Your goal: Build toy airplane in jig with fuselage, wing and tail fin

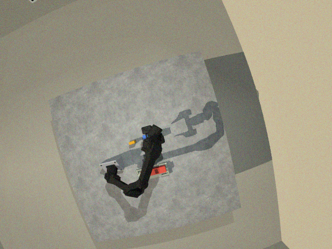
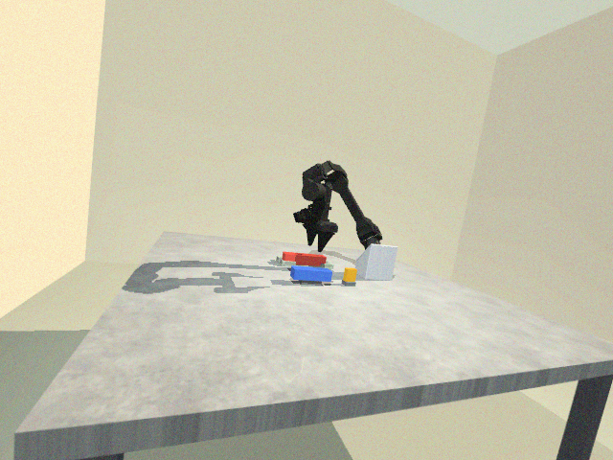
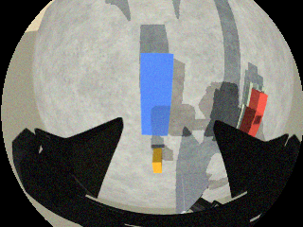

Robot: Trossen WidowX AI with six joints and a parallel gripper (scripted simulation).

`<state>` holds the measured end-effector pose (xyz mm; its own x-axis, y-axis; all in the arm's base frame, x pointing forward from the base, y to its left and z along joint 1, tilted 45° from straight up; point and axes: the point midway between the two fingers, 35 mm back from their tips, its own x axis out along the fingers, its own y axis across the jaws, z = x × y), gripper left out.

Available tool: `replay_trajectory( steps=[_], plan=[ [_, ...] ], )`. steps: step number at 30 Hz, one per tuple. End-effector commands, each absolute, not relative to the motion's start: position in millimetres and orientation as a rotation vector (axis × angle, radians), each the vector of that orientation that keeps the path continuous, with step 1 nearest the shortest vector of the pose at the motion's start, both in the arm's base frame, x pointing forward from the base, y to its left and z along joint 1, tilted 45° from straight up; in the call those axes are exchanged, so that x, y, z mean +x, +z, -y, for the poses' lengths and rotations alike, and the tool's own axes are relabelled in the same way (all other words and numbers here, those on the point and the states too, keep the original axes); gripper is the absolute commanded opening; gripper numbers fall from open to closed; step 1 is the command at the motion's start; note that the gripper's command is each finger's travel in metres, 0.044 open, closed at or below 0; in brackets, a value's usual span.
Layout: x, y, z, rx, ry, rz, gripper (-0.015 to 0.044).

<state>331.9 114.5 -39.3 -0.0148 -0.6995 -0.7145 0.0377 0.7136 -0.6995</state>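
Observation:
The red fuselage [image 1: 161,169] [image 2: 310,260] [image 3: 258,101] lies in the pale cradle [image 1: 138,171] [image 2: 328,265] and looks level; a dark socket opening shows on its top. The blue wing [image 1: 144,136] [image 2: 310,274] [image 3: 156,90] is beside the cradle, partly hidden by the arm in the top view. The small orange tail fin [image 1: 132,142] [image 2: 349,274] [image 3: 157,158] stands near the wing's end. My gripper [image 2: 315,247] [image 3: 170,124] is open and empty, above the wing, with its fingers on either side of it in the wrist view. The tabs are not clearly visible.
A pale block [image 2: 378,262] stands at the arm's base, near the tail fin. The arm reaches over the cradle side of the grey table [image 1: 120,107] [image 2: 297,346]. Arm shadows cross the table around the parts.

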Motion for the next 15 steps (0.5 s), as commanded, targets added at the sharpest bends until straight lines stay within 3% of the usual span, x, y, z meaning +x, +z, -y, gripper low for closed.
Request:
replay_trajectory(
  steps=[1, 15],
  plan=[
    [335, -51, -126, -0.547, -0.644, -1.469, 0.0440],
    [335, -76, -102, -0.548, -0.645, -1.468, 0.0440]
  ],
)
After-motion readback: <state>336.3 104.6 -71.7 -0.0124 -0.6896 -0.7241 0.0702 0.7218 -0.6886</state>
